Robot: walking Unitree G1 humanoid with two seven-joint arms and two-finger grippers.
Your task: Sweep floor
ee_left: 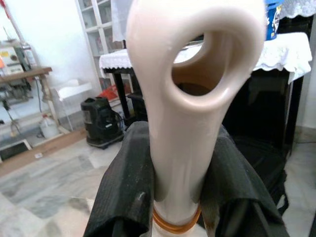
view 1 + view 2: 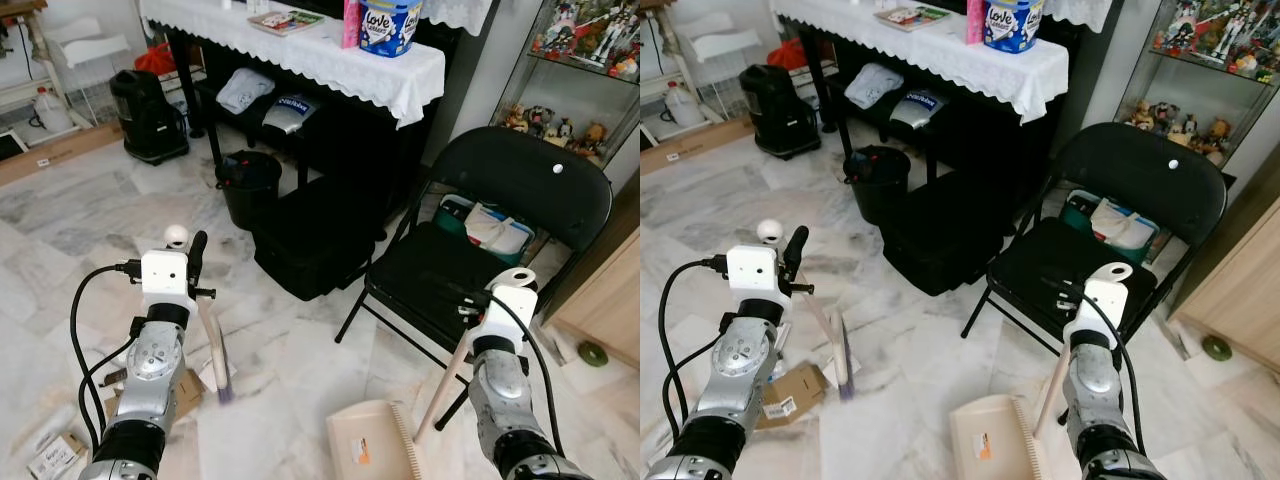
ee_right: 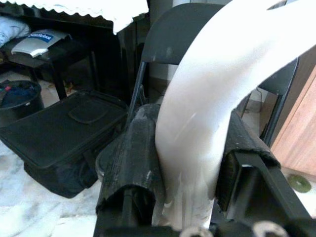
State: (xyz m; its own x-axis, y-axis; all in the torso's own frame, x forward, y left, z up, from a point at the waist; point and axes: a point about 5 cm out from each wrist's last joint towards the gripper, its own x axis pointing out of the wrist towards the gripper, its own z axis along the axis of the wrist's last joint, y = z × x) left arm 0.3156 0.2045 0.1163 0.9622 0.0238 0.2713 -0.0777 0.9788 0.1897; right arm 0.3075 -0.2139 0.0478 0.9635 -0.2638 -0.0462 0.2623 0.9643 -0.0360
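— Marble floor (image 2: 300,370), grey-veined white, with a black folding metal chair (image 2: 500,230) on it. Where are the sweeping tools, taking the chair as reference?

— The cream plastic dustpan (image 2: 372,440) lies on the floor just in front of the chair, toward the robot. Its long cream handle (image 2: 447,385) slants up to the right pincer (image 3: 190,163), which is clenched around it.

— And the broom?

— The cream-handled small broom with purple bristles (image 2: 214,355) is well to the left of the chair. The left pincer (image 1: 175,197) is clamped on its looped handle end, with the bristles down at the floor.

— Anything else nearby?

— A black soft bag (image 2: 310,240) lies just left of the chair, beside a black round bin (image 2: 248,185), under a dark surface with a white lace cloth (image 2: 300,50). Flattened brown cardboard (image 2: 790,392) lies farther left.
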